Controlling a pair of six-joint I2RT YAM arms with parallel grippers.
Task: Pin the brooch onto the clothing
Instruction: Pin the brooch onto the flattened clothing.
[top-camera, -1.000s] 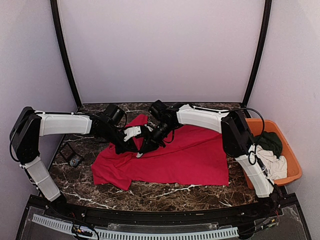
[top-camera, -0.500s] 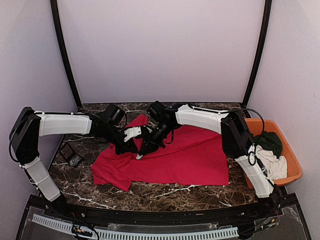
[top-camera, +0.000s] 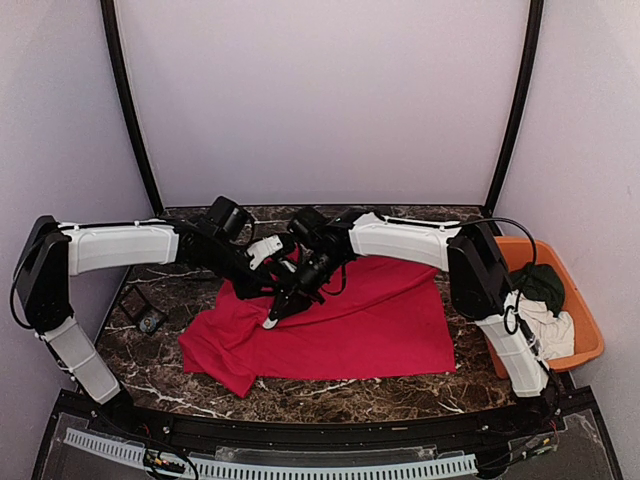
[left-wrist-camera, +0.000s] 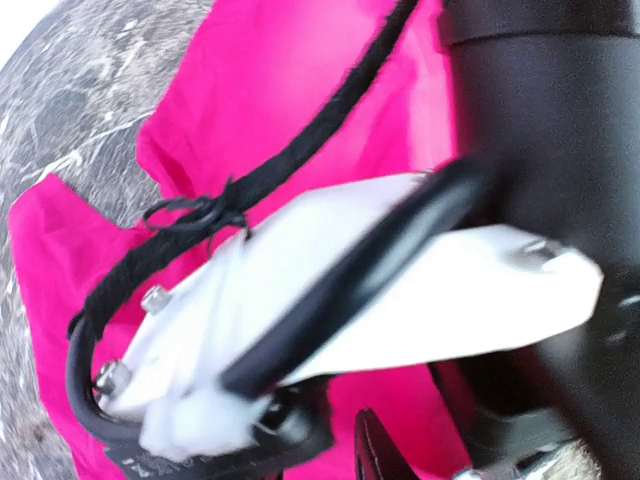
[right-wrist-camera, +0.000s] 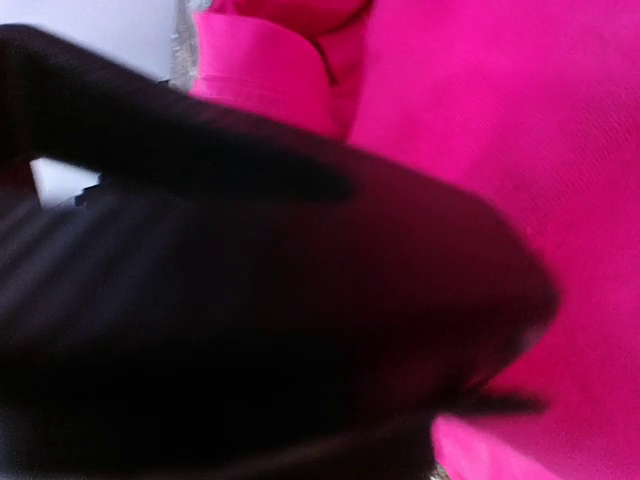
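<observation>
Top external view, biggest stuff first: dark marble table (top-camera: 330, 392) with the red T-shirt (top-camera: 380, 320) spread flat across the middle. There's an orange basket (top-camera: 588, 345) off at 3 o'clock. Both arms meet over the shirt's 10 o'clock corner, basically tangled nose to nose.

The right gripper (top-camera: 285, 300) is clamped closed, though I can't see whether anything's in it. The left gripper (top-camera: 258, 282) is opening, though its own camera is filled by the other arm's wrist. I can't pick out the brooch in any view, and the right wrist cam is mostly dark blur over red.

My guess is the left gripper is letting go of the shirt while the right one stays shut at that corner. The next move needs the right claw staying at the fabric while the left one draws away without bunching it.
</observation>
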